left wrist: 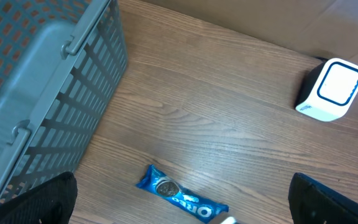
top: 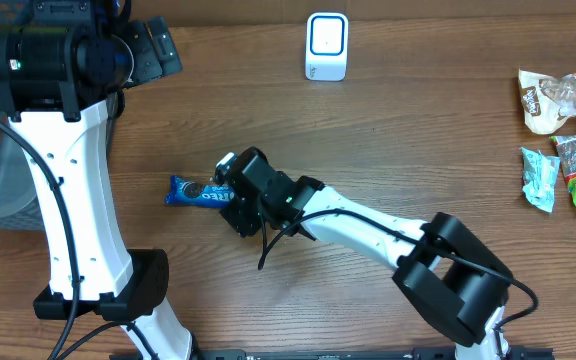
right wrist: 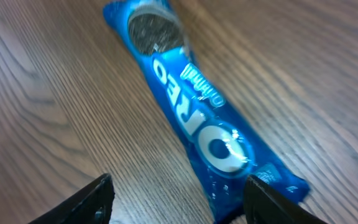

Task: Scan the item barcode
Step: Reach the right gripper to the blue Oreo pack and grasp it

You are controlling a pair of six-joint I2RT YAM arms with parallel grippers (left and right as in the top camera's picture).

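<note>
The blue Oreo packet (top: 190,190) lies flat on the counter (top: 388,130), left of centre in the overhead view. It is outside the grey slatted basket (left wrist: 48,93) at the left edge (only part of the basket's inside shows). The right claw (right wrist: 179,186) is spread, with one finger over the packet's near end and not pinching it. The left claw (left wrist: 182,186) hangs wide apart at the upper left. A white scanner (top: 326,46) stands at top centre, and loose snack packets (top: 563,100) lie at the right edge.

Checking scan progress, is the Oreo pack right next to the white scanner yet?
No, the Oreo pack lies mid-table at the right claw, far from the white scanner.
</note>
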